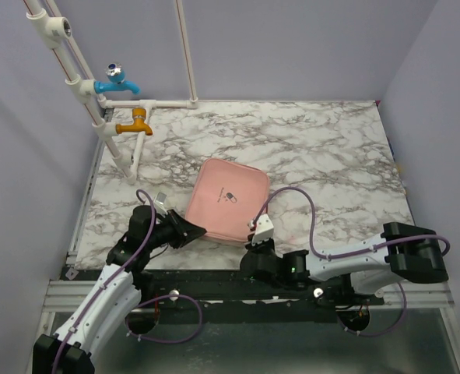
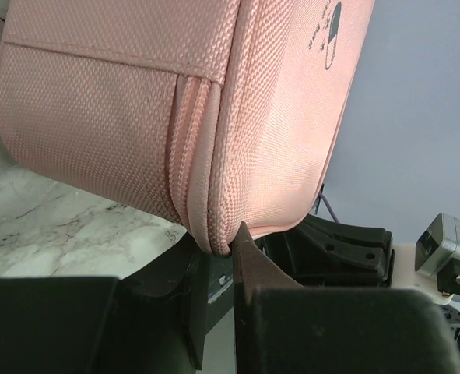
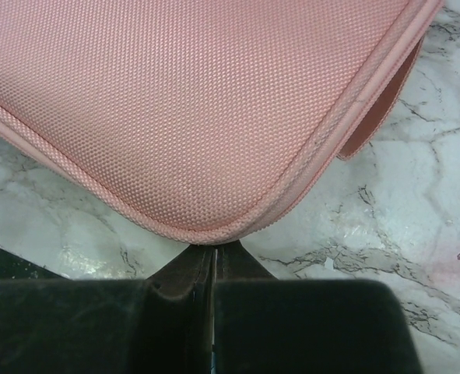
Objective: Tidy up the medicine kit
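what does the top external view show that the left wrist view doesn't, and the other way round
Only top external: the whole outline of the medicine kit, lying closed, plus the blue tap and orange tap on the white pipes at the far left corner.
Only left wrist: the seam running between the two halves, and the left gripper shut on the medicine kit at that seam's corner.
Both: the pink woven fabric, the pill logo on the lid, and the marble table.

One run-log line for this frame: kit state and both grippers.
medicine kit: closed, on table | left gripper: pinching its corner seam | right gripper: shut at its near edge, grip unclear
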You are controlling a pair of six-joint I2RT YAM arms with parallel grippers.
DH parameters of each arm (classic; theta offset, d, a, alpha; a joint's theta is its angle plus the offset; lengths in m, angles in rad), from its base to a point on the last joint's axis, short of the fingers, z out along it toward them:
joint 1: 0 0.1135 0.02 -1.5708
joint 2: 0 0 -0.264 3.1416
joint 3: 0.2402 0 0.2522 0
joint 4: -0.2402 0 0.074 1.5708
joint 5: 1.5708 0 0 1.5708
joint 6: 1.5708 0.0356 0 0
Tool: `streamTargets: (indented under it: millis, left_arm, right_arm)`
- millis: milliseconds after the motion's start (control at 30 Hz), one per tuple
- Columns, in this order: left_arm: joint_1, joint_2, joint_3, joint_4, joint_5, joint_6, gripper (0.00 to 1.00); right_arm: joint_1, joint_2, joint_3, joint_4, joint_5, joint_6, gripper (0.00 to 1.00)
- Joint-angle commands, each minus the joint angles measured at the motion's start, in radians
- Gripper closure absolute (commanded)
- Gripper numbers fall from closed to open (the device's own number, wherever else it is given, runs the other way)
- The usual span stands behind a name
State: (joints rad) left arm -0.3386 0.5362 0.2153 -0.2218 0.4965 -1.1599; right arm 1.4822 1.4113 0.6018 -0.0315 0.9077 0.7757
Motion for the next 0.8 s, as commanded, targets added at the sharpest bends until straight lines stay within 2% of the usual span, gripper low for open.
streamTargets:
  millis: [0,267,600,767]
  left_arm:
    - [-0.002,0.002,-0.011,0.034,0.057,0.068,1.00]
    - [0.006,0.014,0.001,0.036,0.075,0.078,1.00]
    - [0.036,0.006,-0.010,0.036,0.129,0.092,1.00]
    - [0.055,-0.013,-0.013,0.019,0.150,0.104,1.00]
  right_arm:
    - [-0.005,-0.068,-0.013,0.048,0.101,-0.026,0.99]
    - [-0.006,-0.173,-0.057,-0.066,0.106,-0.024,0.99]
    - [-0.051,-0.191,-0.049,-0.296,0.143,0.155,0.99]
    - [-0.105,-0.258,-0.042,-0.362,0.142,0.148,0.99]
